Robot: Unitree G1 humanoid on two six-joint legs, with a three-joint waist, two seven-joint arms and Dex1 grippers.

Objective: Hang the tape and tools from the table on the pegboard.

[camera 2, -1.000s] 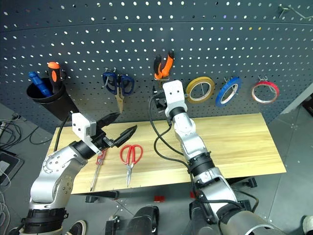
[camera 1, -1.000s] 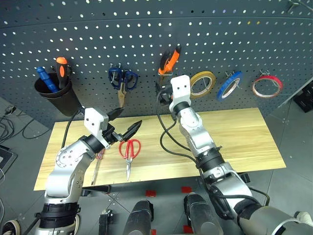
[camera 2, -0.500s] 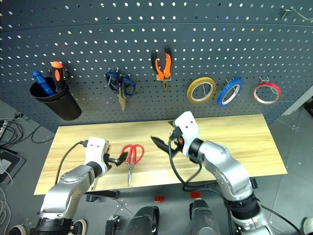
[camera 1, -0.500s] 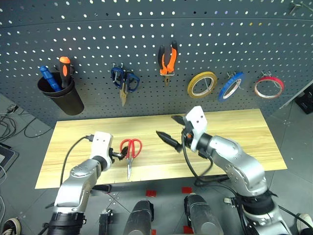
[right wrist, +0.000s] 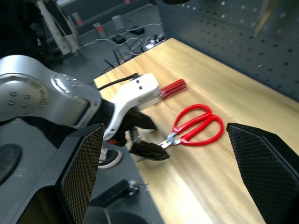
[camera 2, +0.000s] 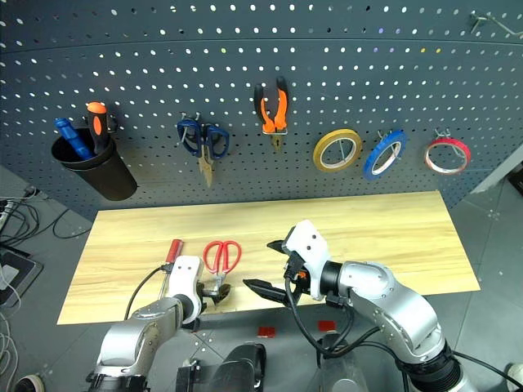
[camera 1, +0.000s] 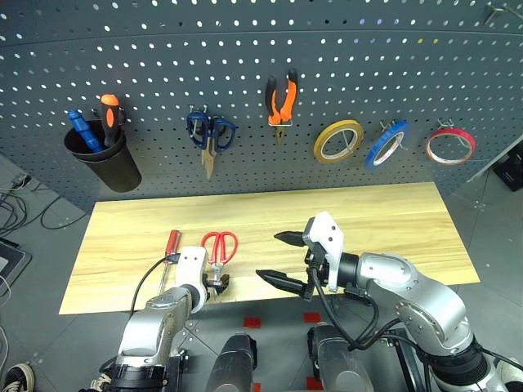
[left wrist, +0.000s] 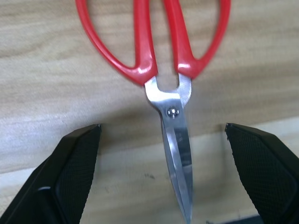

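Looking down from the head, the left tool (camera 1: pixel 214 282) sits low over the desk (camera 1: pixel 392 220), fingers spread either side of the red-handled scissors (camera 1: pixel 218 249); the right tool (camera 1: pixel 280 257) hovers open, empty, beside them. The left wrist view has the scissors' blades between its parted fingers (left wrist: pixel 70 163). The right wrist view shows the screwdriver (right wrist: pixel 172 87) behind the left tool.

Head views: both look forward and down from above the table's (camera 1: pixel 392 214) near edge, facing the pegboard (camera 1: pixel 245 73); they share the whole tabletop.
Left wrist view: very close above the scissors (left wrist: pixel 161 51), facing down.
Right wrist view: looks across the table, sharing those scissors.
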